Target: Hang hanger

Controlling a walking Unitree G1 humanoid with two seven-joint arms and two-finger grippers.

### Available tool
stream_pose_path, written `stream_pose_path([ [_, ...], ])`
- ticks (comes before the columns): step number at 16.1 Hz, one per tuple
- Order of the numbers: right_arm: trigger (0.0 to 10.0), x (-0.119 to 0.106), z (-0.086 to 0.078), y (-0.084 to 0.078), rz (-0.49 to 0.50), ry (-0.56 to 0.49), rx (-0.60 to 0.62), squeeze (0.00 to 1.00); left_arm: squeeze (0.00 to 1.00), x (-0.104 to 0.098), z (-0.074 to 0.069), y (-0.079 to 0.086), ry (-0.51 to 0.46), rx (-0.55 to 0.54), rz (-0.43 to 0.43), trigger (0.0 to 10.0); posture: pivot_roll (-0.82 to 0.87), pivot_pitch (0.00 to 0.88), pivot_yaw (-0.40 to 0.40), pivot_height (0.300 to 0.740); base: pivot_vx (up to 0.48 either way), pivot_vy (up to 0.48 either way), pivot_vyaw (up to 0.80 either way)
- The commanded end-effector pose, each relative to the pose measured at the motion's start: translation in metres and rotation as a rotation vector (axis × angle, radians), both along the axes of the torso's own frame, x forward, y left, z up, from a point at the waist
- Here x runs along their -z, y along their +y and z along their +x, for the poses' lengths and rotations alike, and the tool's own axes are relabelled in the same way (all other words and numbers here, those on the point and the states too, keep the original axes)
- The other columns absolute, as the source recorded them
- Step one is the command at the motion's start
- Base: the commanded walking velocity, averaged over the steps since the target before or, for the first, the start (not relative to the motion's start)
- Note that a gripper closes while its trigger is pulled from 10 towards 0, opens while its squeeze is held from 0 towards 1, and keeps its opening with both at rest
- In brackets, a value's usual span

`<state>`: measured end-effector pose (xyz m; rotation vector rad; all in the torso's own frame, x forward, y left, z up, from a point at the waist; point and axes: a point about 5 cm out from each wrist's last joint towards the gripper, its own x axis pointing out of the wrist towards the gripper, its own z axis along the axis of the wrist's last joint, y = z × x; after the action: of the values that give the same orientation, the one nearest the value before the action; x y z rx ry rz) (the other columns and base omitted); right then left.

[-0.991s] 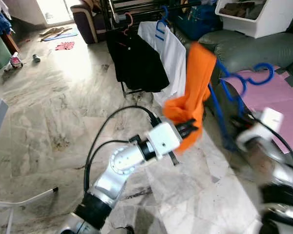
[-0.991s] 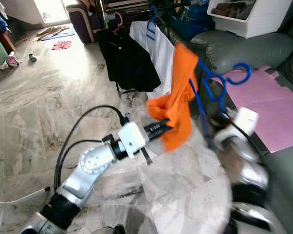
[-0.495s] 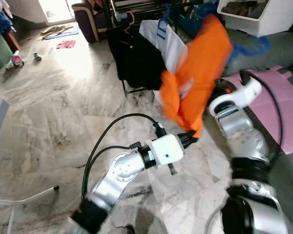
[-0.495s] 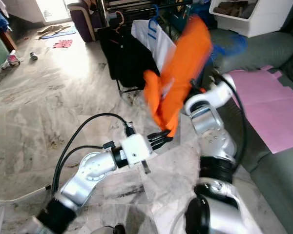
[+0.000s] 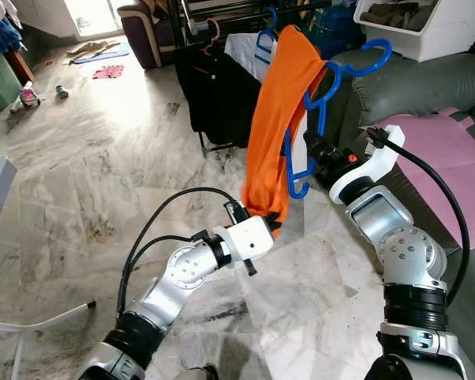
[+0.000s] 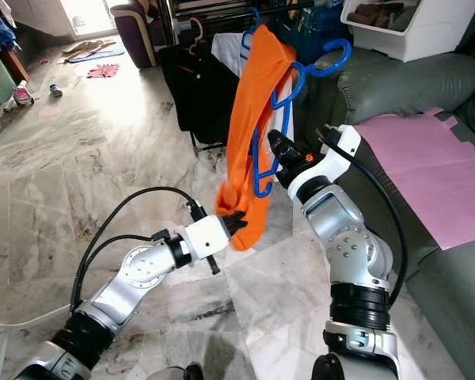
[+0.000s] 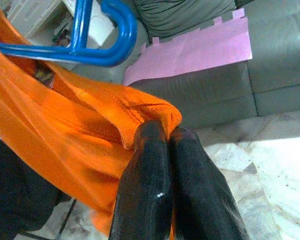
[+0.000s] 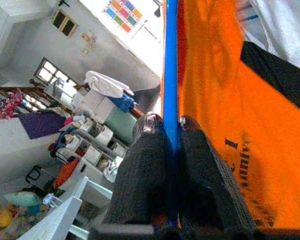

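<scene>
A blue plastic hanger [image 5: 356,70] carries an orange shirt [image 5: 273,119] draped over one shoulder and hanging straight down. My right gripper [image 5: 313,150] is shut on the hanger's lower frame and holds it upright, hook at the top, just in front of the clothes rack [image 5: 222,8]. In the right wrist view its fingers [image 8: 150,150] clamp the blue bar [image 8: 170,60] beside the orange cloth [image 8: 225,100]. My left gripper [image 5: 265,215] is shut on the shirt's bottom hem; the left wrist view shows its fingertips [image 7: 150,150] pinching the orange fabric [image 7: 50,145].
On the rack hang a black shirt [image 5: 218,87] and a white shirt [image 5: 249,49] on hangers. A grey sofa [image 5: 427,83] with a pink sheet [image 5: 451,150] lies to the right, and a white bin [image 5: 427,24] stands behind it. Marble floor [image 5: 87,174] spreads to the left.
My right arm has swung the hanger up and in towards the rack, so the hook now points up. The shirt has gone from bunched to hanging straight. The left gripper kept its hold.
</scene>
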<state>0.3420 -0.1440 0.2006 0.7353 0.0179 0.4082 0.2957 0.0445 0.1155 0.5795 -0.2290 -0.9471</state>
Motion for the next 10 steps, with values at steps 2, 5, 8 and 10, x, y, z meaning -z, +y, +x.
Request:
stream_pose_path([
  [2,10.0,-0.0156,-0.0013,0.0024,-0.001,-0.070,-0.008,0.00,0.00,0.0005,0.0008,0.0017,-0.001,-0.002,0.010,10.0,-0.08,0.068,0.047,0.740,0.000,0.000,0.00],
  [5,10.0,-0.0156,-0.0013,0.0024,-0.001,-0.070,-0.008,0.00,0.00,0.0005,0.0008,0.0017,-0.001,-0.002,0.010,10.0,-0.08,0.068,0.047,0.740,0.000,0.000,0.00],
  [8,10.0,-0.0156,-0.0013,0.0024,-0.001,-0.070,-0.008,0.00,0.00,0.0005,0.0008,0.0017,-0.001,-0.002,0.010,10.0,-0.08,0.068,0.047,0.740,0.000,0.000,0.00],
  [10,10.0,-0.0156,-0.0013,0.0024,-0.001,-0.070,-0.008,0.00,0.00,0.0005,0.0008,0.0017,-0.001,-0.002,0.010,10.0,-0.08,0.068,0.047,0.740,0.000,0.000,0.00],
])
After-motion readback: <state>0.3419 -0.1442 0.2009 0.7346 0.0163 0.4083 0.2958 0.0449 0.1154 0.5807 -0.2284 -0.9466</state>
